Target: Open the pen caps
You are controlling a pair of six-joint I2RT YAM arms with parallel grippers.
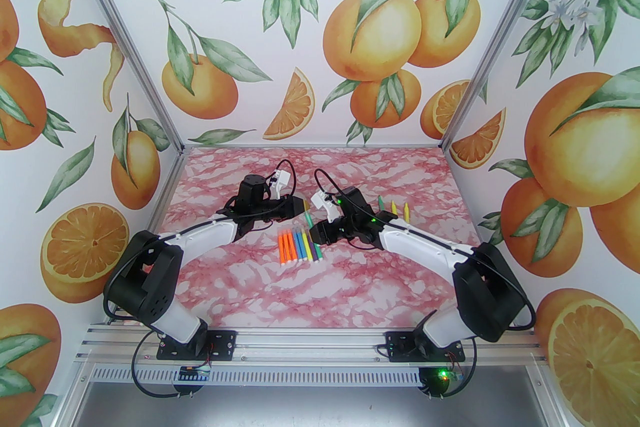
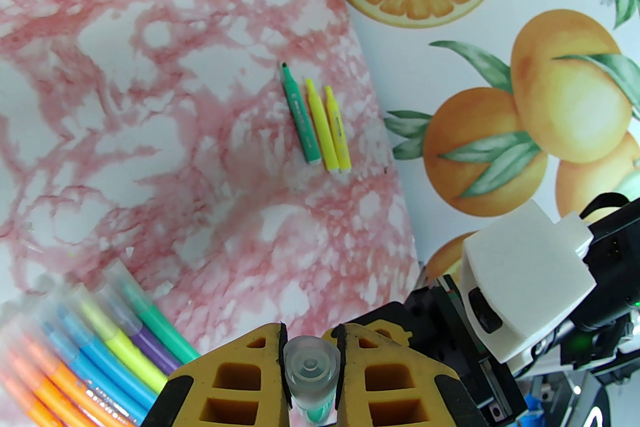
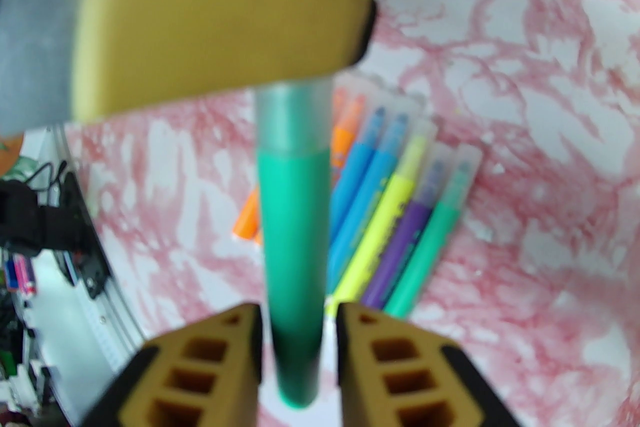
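Note:
A green pen [image 1: 308, 218] hangs in the air between the two grippers. My left gripper [image 2: 310, 330] is shut on its clear pen cap [image 2: 310, 362], seen end-on between the yellow fingers. In the right wrist view the green barrel [image 3: 295, 240] runs between the fingers of my right gripper [image 3: 298, 315], which stands open with a thin gap on each side. The cap [image 3: 292, 114] disappears under the left gripper's yellow finger [image 3: 215, 14]. Above the table both grippers meet: left gripper [image 1: 303, 206], right gripper [image 1: 315, 231].
Several capped pens (orange, blue, yellow, purple, green) lie in a row [image 1: 299, 246] on the pink marbled table [image 1: 350, 295], just below the grippers. A green and two yellow uncapped pens [image 1: 394, 207] lie to the right, also in the left wrist view [image 2: 317, 124].

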